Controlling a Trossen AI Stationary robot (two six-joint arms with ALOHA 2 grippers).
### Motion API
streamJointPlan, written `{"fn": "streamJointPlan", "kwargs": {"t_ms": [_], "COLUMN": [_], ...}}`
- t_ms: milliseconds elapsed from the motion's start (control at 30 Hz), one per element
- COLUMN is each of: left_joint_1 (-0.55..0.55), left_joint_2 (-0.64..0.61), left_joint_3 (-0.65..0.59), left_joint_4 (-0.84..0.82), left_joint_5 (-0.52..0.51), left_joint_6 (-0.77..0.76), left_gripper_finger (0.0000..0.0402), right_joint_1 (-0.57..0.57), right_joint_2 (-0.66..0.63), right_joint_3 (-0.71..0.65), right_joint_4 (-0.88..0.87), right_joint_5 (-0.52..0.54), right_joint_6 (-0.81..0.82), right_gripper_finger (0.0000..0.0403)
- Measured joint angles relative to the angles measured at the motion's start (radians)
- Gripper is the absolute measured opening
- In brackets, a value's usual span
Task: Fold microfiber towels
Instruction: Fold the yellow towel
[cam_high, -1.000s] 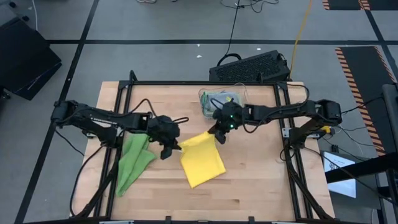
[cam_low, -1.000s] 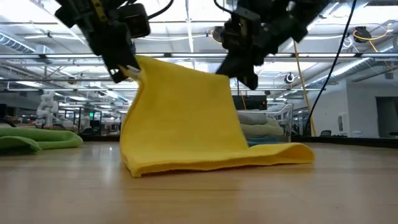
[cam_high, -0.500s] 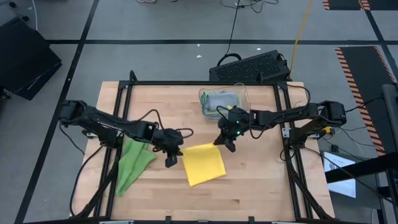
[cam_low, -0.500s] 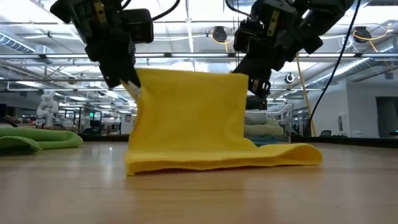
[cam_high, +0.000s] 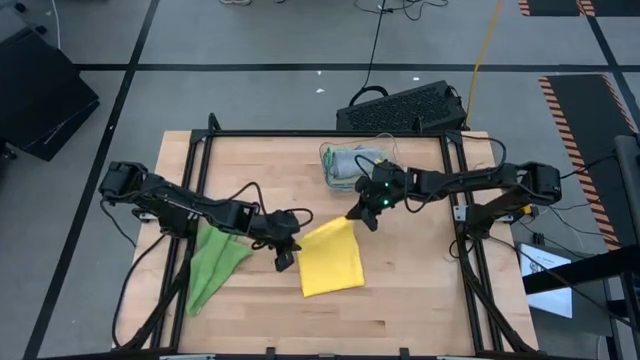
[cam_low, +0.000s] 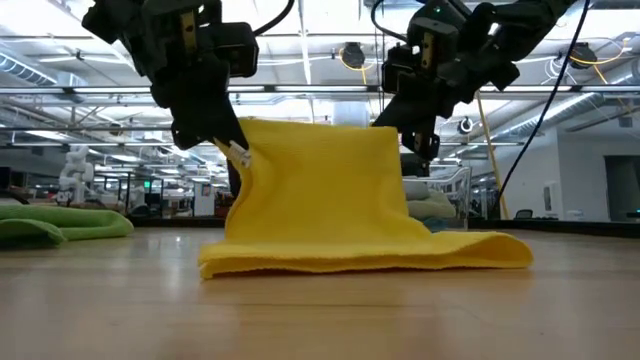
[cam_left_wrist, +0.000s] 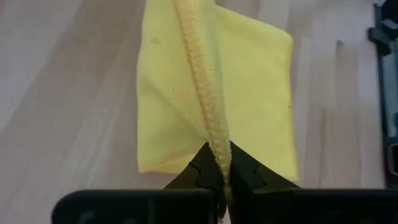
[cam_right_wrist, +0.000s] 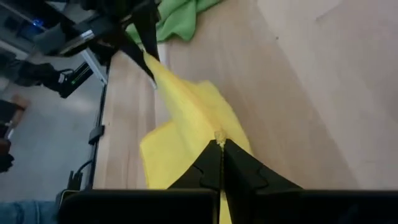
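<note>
I have the yellow microfiber towel (cam_high: 331, 262) near the middle of the wooden table (cam_high: 410, 300), its lower part lying flat on the boards and one edge lifted clear between the two arms. My left gripper (cam_high: 285, 258) has its jaws pinched tight on the left corner of that raised edge — the left wrist view shows the stitched hem clamped right between the dark fingertips (cam_left_wrist: 244, 177). My right gripper (cam_high: 360, 211) is clamped the same way on the other corner, farther back and to the right, so the lifted edge runs slanted across the table. From the low view the cloth hangs down from both grips like a curtain, and its bottom spreads out along the tabletop toward the right. To the left of the yellow towel, a bright green towel (cam_high: 214, 262) lies loosely bunched on the table, well clear of the yellow one and partly under the left arm. At the far side of the table, just behind the right gripper, sits a clear plastic bin (cam_high: 354, 163) with more folded cloths inside — grey and pale ones, as far as I can tell.
</note>
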Motion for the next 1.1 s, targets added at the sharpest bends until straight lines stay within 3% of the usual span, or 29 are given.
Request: {"fn": "streamJointPlan", "kwargs": {"t_ms": [233, 667, 1100], "left_joint_1": [-0.024, -0.079, -0.119], "left_joint_2": [0.000, 0.118, 0.170], "left_joint_3": [0.001, 0.002, 0.001], "left_joint_4": [-0.032, 0.084, 0.189], "left_joint_5": [-0.011, 0.076, 0.157], "left_joint_6": [-0.002, 0.035, -0.048], "left_gripper_finger": [0.0009, 0.0016, 0.0012], "right_joint_1": [0.049, 0.197, 0.302], "right_joint_2": [0.001, 0.034, 0.080], "right_joint_3": [0.000, 0.001, 0.000], "right_joint_4": [-0.025, -0.185, -0.162], "right_joint_5": [-0.098, 0.009, 0.006], "right_joint_6": [0.051, 0.013, 0.178], "right_gripper_finger": [0.0000, 0.0000, 0.0001]}}
